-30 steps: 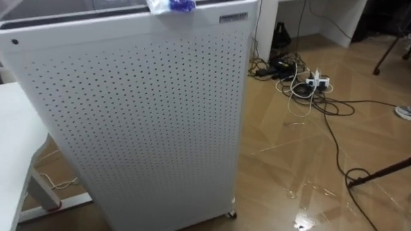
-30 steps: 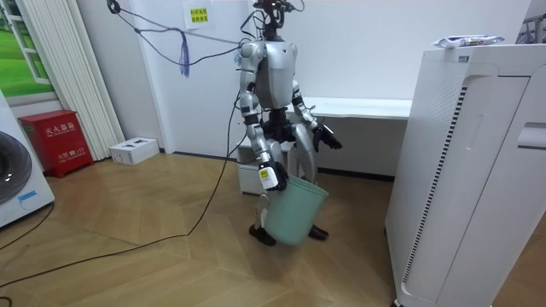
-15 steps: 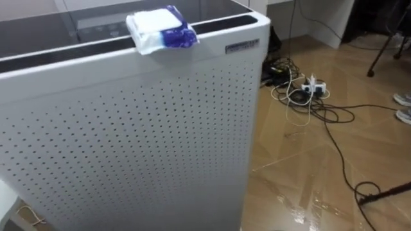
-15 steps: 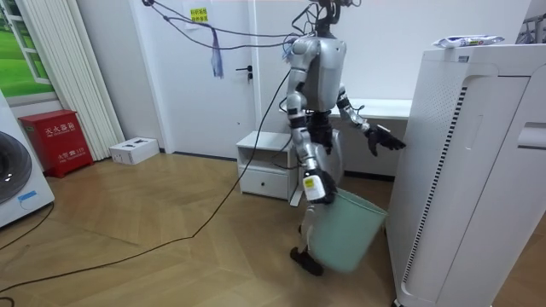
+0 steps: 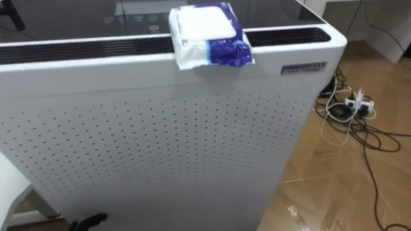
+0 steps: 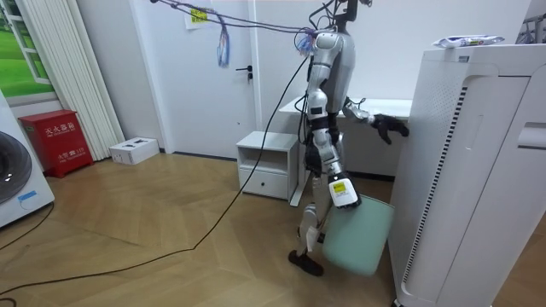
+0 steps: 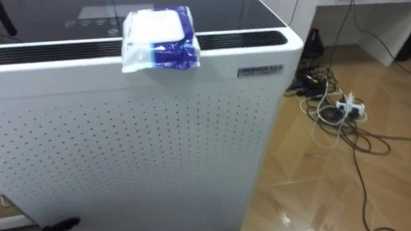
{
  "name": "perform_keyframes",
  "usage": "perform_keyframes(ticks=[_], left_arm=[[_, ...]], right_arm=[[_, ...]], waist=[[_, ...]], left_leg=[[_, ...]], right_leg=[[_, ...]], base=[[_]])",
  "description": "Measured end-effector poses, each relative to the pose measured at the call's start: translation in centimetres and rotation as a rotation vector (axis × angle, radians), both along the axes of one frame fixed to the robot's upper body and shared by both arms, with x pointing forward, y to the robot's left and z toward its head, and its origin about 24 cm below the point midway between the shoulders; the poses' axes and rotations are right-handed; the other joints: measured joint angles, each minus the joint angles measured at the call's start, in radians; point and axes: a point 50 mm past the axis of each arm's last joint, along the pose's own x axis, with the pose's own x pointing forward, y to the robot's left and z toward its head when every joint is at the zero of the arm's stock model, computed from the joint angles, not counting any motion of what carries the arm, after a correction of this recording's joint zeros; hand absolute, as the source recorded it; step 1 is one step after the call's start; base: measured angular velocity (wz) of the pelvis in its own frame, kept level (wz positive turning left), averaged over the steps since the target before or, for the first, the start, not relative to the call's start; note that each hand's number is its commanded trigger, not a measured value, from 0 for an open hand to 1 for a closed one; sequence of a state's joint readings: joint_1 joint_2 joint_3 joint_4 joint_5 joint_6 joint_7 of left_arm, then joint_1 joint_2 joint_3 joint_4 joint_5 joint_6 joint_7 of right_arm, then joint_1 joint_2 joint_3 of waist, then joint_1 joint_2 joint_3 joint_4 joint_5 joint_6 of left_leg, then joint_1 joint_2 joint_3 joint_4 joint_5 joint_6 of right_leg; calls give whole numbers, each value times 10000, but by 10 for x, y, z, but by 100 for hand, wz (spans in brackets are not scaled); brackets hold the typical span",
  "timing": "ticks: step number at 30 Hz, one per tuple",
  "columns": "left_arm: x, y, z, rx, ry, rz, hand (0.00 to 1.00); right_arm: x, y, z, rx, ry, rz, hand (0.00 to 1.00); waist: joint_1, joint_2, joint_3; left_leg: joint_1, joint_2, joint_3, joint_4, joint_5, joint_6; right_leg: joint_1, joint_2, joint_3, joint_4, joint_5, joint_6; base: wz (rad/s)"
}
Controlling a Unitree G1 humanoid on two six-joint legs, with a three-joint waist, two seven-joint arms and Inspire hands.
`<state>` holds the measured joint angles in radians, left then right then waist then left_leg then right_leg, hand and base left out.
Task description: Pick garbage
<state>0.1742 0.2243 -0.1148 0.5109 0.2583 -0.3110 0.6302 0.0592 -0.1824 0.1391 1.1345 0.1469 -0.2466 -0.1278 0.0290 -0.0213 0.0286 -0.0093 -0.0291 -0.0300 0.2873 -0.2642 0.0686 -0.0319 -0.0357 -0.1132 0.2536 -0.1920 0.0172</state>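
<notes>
Now stands at air purifier (image 5: 160, 147); carries green bin (image 6: 358, 243) by purifier's foot, right hand (image 6: 343, 194) clamped on rim; left hand (image 6: 391, 128) loose, empty, before purifier's front. Garbage packet (image 5: 209, 35) on purifier's top edge: risks sweeping it off with a flat reach.

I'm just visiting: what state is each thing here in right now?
blue-and-white packet: lying atop the purifier, untouched
green bin: hanging from the right hand
left hand: open, empty, held out toward the purifier
cabinet drawer: shut
</notes>
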Motion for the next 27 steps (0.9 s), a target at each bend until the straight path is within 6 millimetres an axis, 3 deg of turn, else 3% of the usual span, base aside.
perform_keyframes(ticks=[5, 11, 19, 27], left_arm=[[24, -6, 61, 927, -3350, -316, 0], [29, -15, 106, 889, -6159, -42, 0], [29, -18, 117, 800, -6704, -77, 0], [28, -21, 131, 653, -7475, 69, 0]], right_arm=[[8, 5, 1, -90, -101, 574, 100], [5, 5, 0, -146, 29, 859, 100], [2, 2, 0, 33, 210, 1013, 100], [-1, 2, -1, 76, 277, 1030, 100]], waist=[[126, 28, 12], [70, 86, 7], [66, 264, -76], [-25, 274, -83]], left_leg=[[47, 1, -42, 29, 26, 1], [227, 2, -35, -28, 32, -8], [253, 4, -37, -28, 34, -10], [259, 3, -149, 27, 34, -10]], right_leg=[[182, 15, -14, -166, 152, 12], [326, 23, -8, -169, 157, 7], [355, 24, -20, -175, 160, 3], [523, 21, -167, -376, 224, 4]], base=[[0], [0], [0], [5]])
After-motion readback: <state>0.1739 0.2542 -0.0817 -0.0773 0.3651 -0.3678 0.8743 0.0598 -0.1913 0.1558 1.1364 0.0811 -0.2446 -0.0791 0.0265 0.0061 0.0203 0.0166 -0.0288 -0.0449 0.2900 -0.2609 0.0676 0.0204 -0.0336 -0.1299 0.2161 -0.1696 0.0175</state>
